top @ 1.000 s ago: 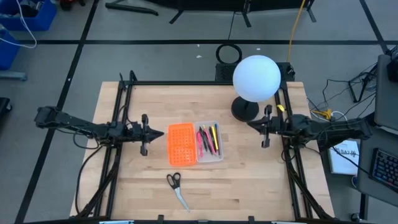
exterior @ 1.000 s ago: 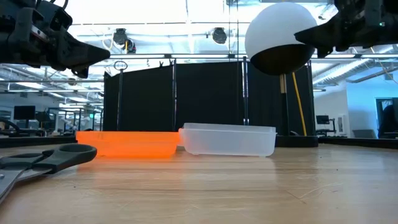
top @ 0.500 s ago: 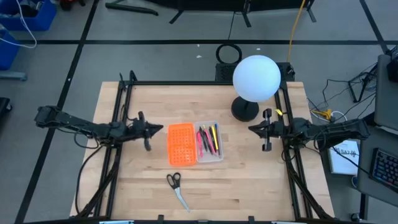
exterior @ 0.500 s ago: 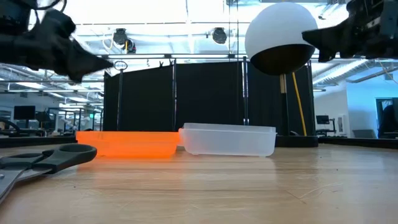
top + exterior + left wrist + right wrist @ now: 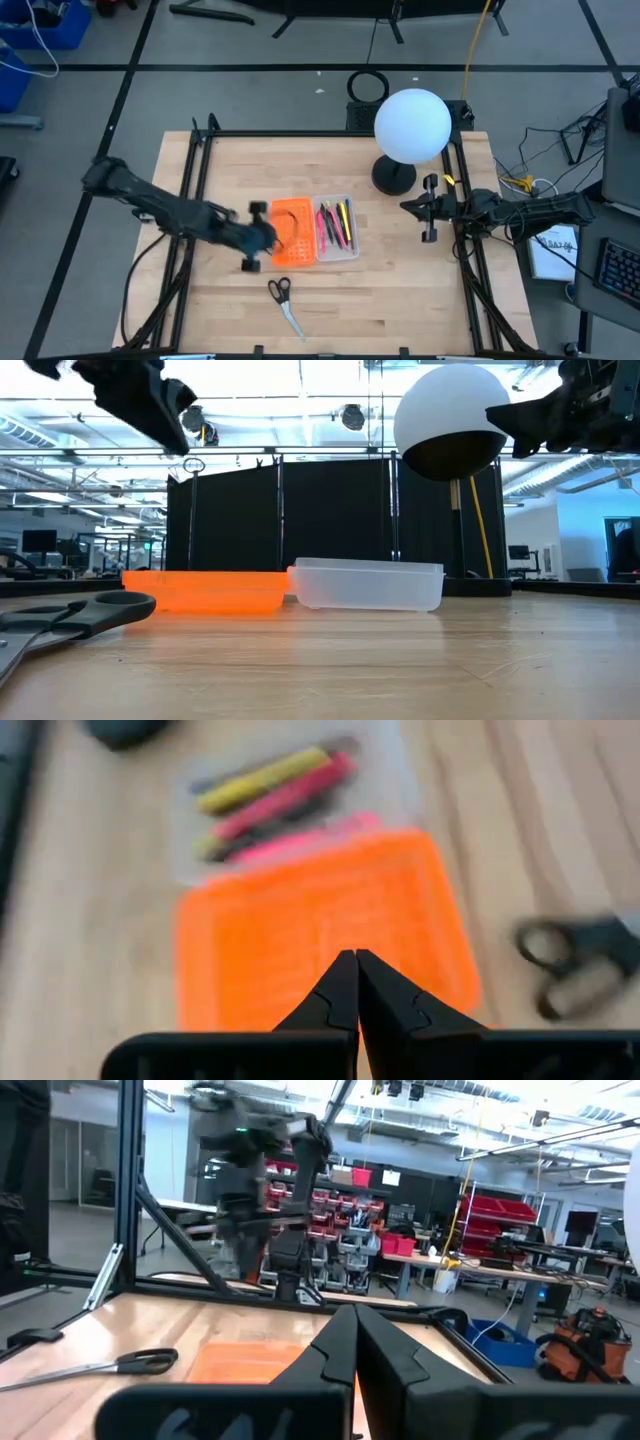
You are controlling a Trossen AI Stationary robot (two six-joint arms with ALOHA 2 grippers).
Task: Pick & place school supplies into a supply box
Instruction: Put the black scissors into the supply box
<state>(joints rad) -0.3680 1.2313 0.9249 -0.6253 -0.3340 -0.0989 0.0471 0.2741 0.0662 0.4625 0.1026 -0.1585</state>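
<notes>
The supply box lies open at mid-table: its orange grid half (image 5: 293, 231) beside the whitish tray (image 5: 337, 228), which holds pink, yellow and dark pens (image 5: 265, 795). The scissors (image 5: 283, 303) lie flat on the wood toward the near edge, black handles (image 5: 578, 963) toward the box. My left gripper (image 5: 272, 235) hangs shut above the orange half's left edge, tipped downward, touching nothing. My right gripper (image 5: 406, 206) waits shut at the right side, in the air beside the lamp.
A white globe lamp (image 5: 411, 125) on a dark base (image 5: 392, 177) stands at the far right of the table. Black frame rails (image 5: 193, 180) run along the left and right sides. Bare wood lies on the near side of the box, around the scissors.
My left gripper has swung from the table's left side toward the box and the near edge, tipping from level to pointing down at the orange half. My right gripper has stayed almost where it was. Box, pens and scissors stay put.
</notes>
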